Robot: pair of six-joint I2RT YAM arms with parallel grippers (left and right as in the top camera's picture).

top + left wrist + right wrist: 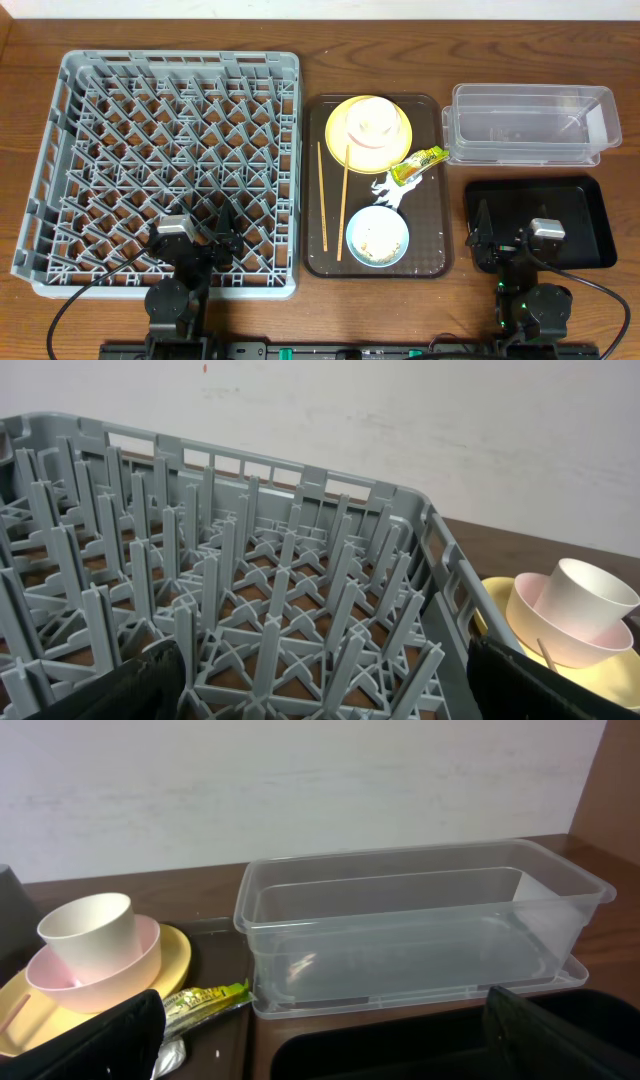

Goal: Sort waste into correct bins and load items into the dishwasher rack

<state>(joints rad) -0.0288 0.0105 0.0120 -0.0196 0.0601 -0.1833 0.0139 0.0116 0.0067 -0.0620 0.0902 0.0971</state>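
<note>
The grey dishwasher rack (165, 170) fills the left side, and my left gripper (197, 232) hangs open over its near edge with only pegs (250, 590) between its fingers (140, 685). On the yellow plate (340, 120) sits a pink bowl (100, 975) holding a white cup (90, 930). Two chopsticks (322, 195) lie beside it. A green-and-yellow wrapper (420, 165), a white napkin (392, 190) and a light blue bowl (377, 238) with whitish scraps follow. My right gripper (510, 235) stands open and empty at the black tray (590, 225), below the clear tub (530, 125).
A dark brown serving tray (435, 250) in the middle carries the dishes and waste. The rack's right wall (450, 575) stands close to that tray. Bare wooden table shows between the serving tray and the two bins.
</note>
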